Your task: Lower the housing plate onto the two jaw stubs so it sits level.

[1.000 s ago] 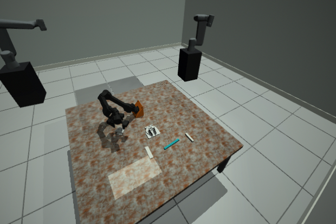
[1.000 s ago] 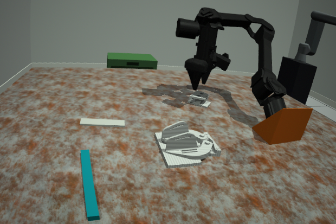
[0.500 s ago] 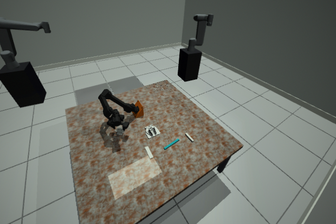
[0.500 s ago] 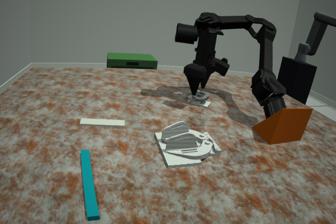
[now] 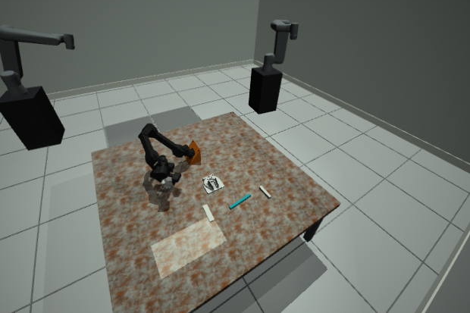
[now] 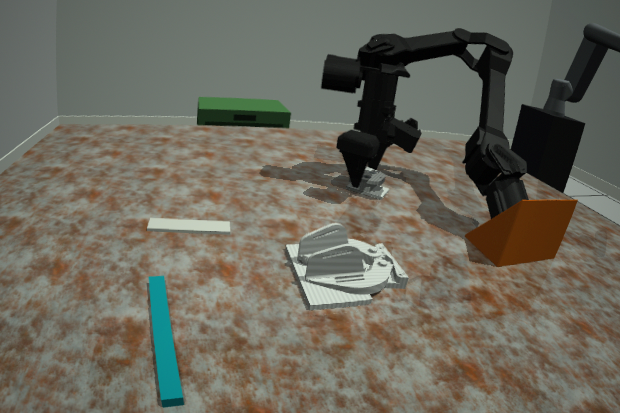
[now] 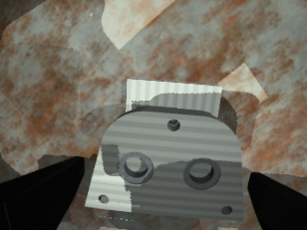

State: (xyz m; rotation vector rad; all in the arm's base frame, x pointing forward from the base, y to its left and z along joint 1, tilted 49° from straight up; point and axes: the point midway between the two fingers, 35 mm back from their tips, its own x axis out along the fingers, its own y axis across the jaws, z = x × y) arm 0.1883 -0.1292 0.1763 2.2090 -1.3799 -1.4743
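The housing plate (image 6: 373, 176) (image 7: 169, 148) is a pale plate with two large ringed holes and small holes. It sits on a pale stand (image 6: 381, 194) (image 7: 142, 94), away from the jaws. My gripper (image 6: 365, 177) (image 7: 166, 173) is open and empty, pointing down with its fingers either side of the plate; whether they touch it cannot be told. The two white jaws (image 6: 335, 263) (image 6: 324, 241) lie side by side on a white base (image 6: 330, 298) (image 5: 209, 189), their upright fins parallel. Two round stubs (image 6: 383, 263) (image 6: 372, 250) show at their rear. No plate covers them.
An orange wedge block (image 5: 195, 155) (image 6: 536, 232) stands by my arm's base. A teal bar (image 5: 239, 201) (image 6: 165, 340) and white bars (image 5: 208, 213) (image 5: 264, 192) (image 6: 188, 225) lie near the jaws. A pale rectangle (image 5: 188, 248) marks the table. A green box (image 6: 243, 106) stands beyond it.
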